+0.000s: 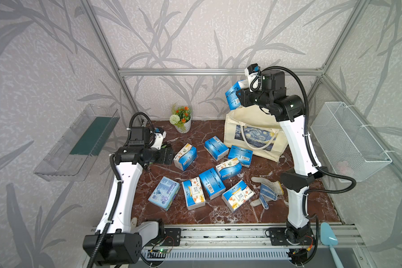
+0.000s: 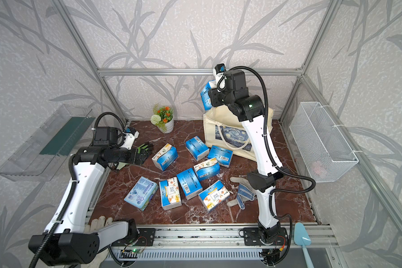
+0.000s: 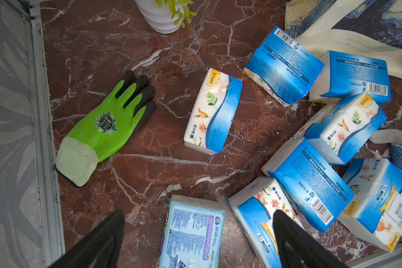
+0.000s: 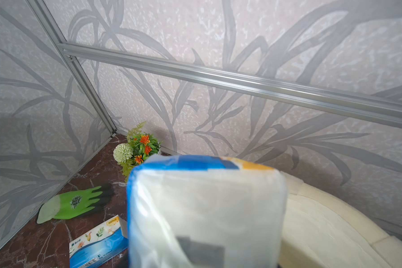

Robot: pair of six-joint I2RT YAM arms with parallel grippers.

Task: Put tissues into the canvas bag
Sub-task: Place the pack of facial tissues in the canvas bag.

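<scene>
Between the fingers of the right pincer (image 1: 239,94) sits one blue-and-white tissue pack (image 1: 232,96), pinched fast and raised well off the tabletop. In the right wrist view its white end fills the foreground. Below that pincer stands the canvas bag (image 1: 232,133), cream with a blue Starry Night print and white rope handles, its mouth facing up. The pack hangs over the bag's top edge, and whether it touches the fabric cannot be told. Across the table, the left pincer (image 1: 171,155) hovers well above it with its jaws spread wide. Just ahead of its fingertips lies a floral tissue pack (image 1: 185,156), and a green work glove (image 3: 107,123) lies close beside it on the red marble tabletop (image 1: 195,218). Farther out from the left pincer, toward the right arm, six more tissue packs (image 1: 211,183) lie scattered, some touching. A pale blue pack (image 1: 164,192) lies nearer the robot's base rail than the left pincer. A white-and-blue dotted glove (image 1: 266,191) rests beyond the cluster, near the right arm's elbow. A small white pot of artificial flowers (image 1: 182,120) stands at the back wall, between the two pincers and far below the right one. A white wire mesh basket (image 1: 348,143) hangs on the side wall, on the outer side of the right arm.
</scene>
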